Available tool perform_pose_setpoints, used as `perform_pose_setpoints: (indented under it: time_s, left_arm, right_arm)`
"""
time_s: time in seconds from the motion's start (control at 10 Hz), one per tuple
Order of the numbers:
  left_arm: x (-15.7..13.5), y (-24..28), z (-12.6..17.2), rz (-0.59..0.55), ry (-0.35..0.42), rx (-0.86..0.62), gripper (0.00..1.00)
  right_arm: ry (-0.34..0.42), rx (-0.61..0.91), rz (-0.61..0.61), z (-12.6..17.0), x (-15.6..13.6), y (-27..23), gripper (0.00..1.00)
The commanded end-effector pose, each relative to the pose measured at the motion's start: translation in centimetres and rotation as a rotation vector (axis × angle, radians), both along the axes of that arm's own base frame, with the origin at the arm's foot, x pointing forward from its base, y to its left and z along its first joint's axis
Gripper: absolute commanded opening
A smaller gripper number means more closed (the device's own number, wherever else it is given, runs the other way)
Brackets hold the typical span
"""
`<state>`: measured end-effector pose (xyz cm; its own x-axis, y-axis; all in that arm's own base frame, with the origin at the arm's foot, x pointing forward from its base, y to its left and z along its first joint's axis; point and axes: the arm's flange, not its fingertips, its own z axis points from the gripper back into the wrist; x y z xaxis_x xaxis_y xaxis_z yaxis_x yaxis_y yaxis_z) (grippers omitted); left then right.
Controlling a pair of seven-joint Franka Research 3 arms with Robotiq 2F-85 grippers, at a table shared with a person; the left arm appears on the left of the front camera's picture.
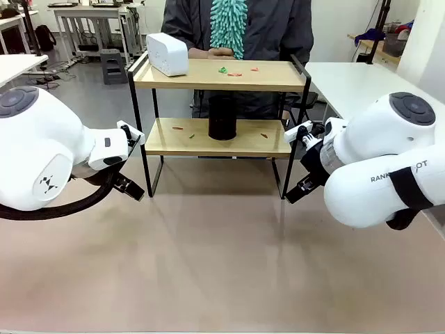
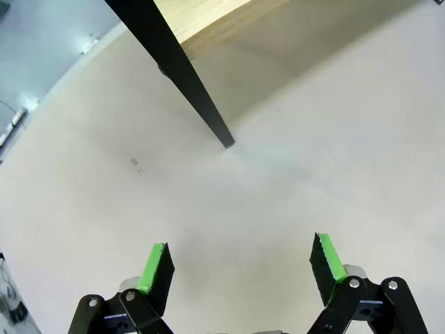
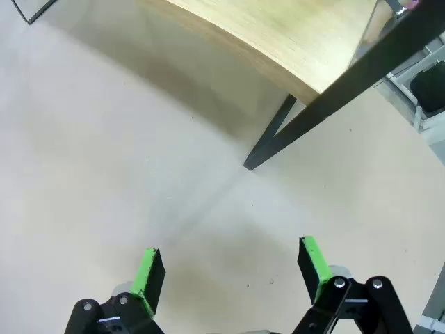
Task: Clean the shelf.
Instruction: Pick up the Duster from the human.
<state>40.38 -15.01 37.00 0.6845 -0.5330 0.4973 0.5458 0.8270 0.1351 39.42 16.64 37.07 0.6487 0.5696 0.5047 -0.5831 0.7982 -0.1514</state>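
Observation:
The shelf [image 1: 208,75] stands at the far middle of the table, two light wooden boards in a thin black frame. Small green and red scraps [image 1: 235,71] lie on its top board, and more scraps [image 1: 182,129] on the lower one. Behind it a person holds a teal fluffy duster [image 1: 228,26]. My left gripper [image 2: 240,268] hangs open over bare table, near the shelf's front left leg [image 2: 198,94]. My right gripper [image 3: 233,268] is open too, near the front right leg [image 3: 274,142]. Nothing is between either pair of fingers.
A white box-shaped speaker [image 1: 167,53] sits on the top board's left end. A black cylinder [image 1: 222,118] stands in the middle of the lower board. The beige table [image 1: 222,264] in front of the shelf is bare. White tables stand at both sides.

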Motion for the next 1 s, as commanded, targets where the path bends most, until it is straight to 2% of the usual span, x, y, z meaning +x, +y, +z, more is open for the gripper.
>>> perform_pose_setpoints:
  time_s: [0.0,0.9]
  left_arm:
    - [0.0,0.0,0.01,0.0,0.0,0.0,1.0]
    - [0.0,0.0,0.01,0.0,0.0,0.0,1.0]
  right_arm:
    - [0.0,0.0,0.0,0.01,0.0,0.0,1.0]
    - [0.0,0.0,0.0,0.01,0.0,0.0,1.0]
